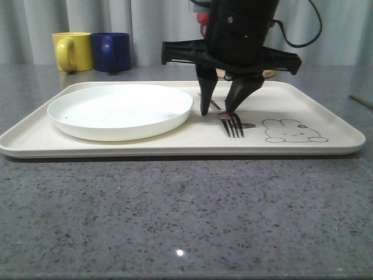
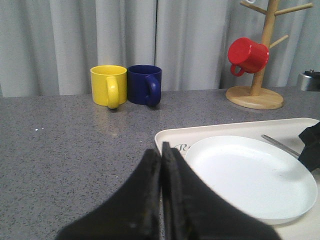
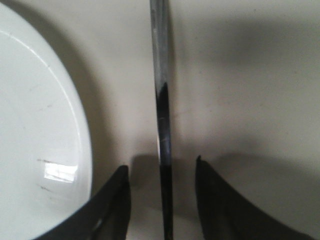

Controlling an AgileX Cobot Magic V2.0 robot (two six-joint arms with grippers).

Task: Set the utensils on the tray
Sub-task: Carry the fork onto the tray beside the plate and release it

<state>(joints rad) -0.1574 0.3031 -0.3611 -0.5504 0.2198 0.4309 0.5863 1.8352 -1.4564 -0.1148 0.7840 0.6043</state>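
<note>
Fork (image 1: 233,124) lies flat on the tray (image 1: 326,153), just right of the white plate (image 1: 120,109), tines toward the camera. Right gripper (image 1: 218,111) straddles the handle with jaws parted and a gap on each side in the wrist view, so it grips nothing; looks like the release step of the placement. Left gripper (image 2: 161,165) is closed, empty, parked over the table, so next move is probably a straight lift clear without nudging the handle.

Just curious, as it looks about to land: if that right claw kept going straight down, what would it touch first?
Probably the tray: the fork's handle lies between the open fingers of the right gripper. The fingertips themselves would likely meet the tray on either side.
</note>
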